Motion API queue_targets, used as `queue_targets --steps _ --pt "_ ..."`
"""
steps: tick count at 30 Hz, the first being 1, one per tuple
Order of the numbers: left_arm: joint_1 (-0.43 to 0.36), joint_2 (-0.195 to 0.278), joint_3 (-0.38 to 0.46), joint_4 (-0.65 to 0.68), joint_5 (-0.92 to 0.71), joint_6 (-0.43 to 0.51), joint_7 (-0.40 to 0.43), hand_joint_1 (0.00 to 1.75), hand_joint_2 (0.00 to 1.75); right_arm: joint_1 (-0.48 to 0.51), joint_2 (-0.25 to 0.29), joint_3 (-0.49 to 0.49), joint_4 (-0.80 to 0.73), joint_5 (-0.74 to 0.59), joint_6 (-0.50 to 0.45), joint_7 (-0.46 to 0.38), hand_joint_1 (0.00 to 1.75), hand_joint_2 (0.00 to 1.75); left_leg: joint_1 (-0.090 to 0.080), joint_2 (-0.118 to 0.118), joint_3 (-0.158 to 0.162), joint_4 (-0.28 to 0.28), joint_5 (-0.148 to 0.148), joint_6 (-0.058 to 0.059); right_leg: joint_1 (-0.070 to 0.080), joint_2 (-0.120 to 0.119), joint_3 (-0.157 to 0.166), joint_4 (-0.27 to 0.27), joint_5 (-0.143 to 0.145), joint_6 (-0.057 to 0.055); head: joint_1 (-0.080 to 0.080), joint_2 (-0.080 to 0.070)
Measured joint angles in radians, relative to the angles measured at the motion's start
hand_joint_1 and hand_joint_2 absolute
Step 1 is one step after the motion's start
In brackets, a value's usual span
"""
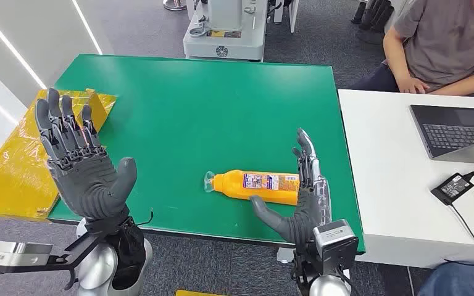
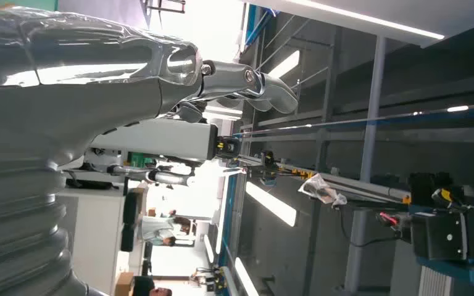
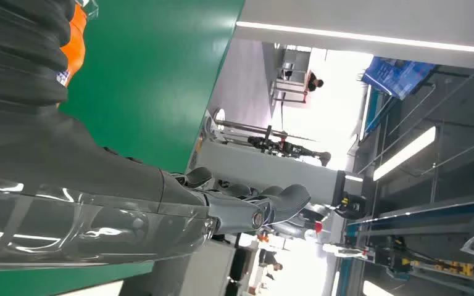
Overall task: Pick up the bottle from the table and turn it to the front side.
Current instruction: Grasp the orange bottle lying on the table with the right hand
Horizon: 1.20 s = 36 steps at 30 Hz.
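Note:
An orange bottle (image 1: 256, 185) with a clear cap and a colourful label lies on its side on the green table (image 1: 191, 105), cap toward the left. My right hand (image 1: 302, 197) stands open at the bottle's base end, palm facing it, thumb just in front of it near the table's front edge. The right wrist view catches a sliver of the orange bottle (image 3: 77, 37) beside my right hand (image 3: 160, 209). My left hand (image 1: 80, 160) is raised open, fingers spread, over the table's front left corner, far from the bottle. In the left wrist view my left hand (image 2: 99, 68) holds nothing.
Yellow sheets (image 1: 18, 160) lie at the table's left edge. A white desk (image 1: 401, 185) at the right carries a laptop (image 1: 457, 129) and a power adapter (image 1: 457, 185). A person (image 1: 444, 43) sits behind it. A grey machine (image 1: 225, 31) stands beyond the table.

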Motion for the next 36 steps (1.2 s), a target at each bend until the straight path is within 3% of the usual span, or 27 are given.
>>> queue_targets --steps 8,13,18,26,31,36 --pt "0.004 0.002 0.0 0.002 -0.019 -0.022 0.011 0.0 1.75 -0.017 -0.016 -0.01 -0.014 0.16 -0.001 0.052 0.0 1.75 0.0 0.0 0.0 0.0 0.0 0.0 0.0 0.0 0.0 0.0 0.0 0.0 0.0 0.0" --pt "0.006 0.006 0.0 0.01 -0.031 -0.047 0.01 0.0 1.75 -0.048 -0.069 -0.016 -0.016 0.347 0.078 0.124 0.0 1.75 0.0 0.0 0.0 0.0 0.0 0.0 0.0 0.0 0.0 0.0 0.0 0.0 0.0 0.0" --pt "0.015 0.009 0.002 0.011 -0.051 -0.076 0.01 0.0 1.75 -0.081 -0.117 -0.036 -0.002 0.45 0.159 0.212 0.0 1.75 0.0 0.0 0.0 0.0 0.0 0.0 0.0 0.0 0.0 0.0 0.0 0.0 0.0 0.0" --pt "0.015 0.009 0.003 0.012 -0.063 -0.09 0.013 0.0 1.75 -0.108 -0.155 -0.057 0.017 0.487 0.207 0.258 0.0 1.75 0.0 0.0 0.0 0.0 0.0 0.0 0.0 0.0 0.0 0.0 0.0 0.0 0.0 0.0" --pt "0.008 0.008 0.003 0.016 -0.075 -0.124 0.027 0.0 1.75 -0.135 -0.19 -0.057 0.06 0.542 0.324 0.33 0.0 1.75 0.0 0.0 0.0 0.0 0.0 0.0 0.0 0.0 0.0 0.0 0.0 0.0 0.0 0.0" --pt "-0.017 0.008 0.003 0.034 -0.077 -0.139 0.03 0.0 1.75 -0.236 -0.228 -0.047 0.189 0.525 0.44 0.312 0.0 1.75 0.0 0.0 0.0 0.001 0.0 0.001 0.0 0.001 0.0 0.0 0.002 0.002 0.0 0.0"
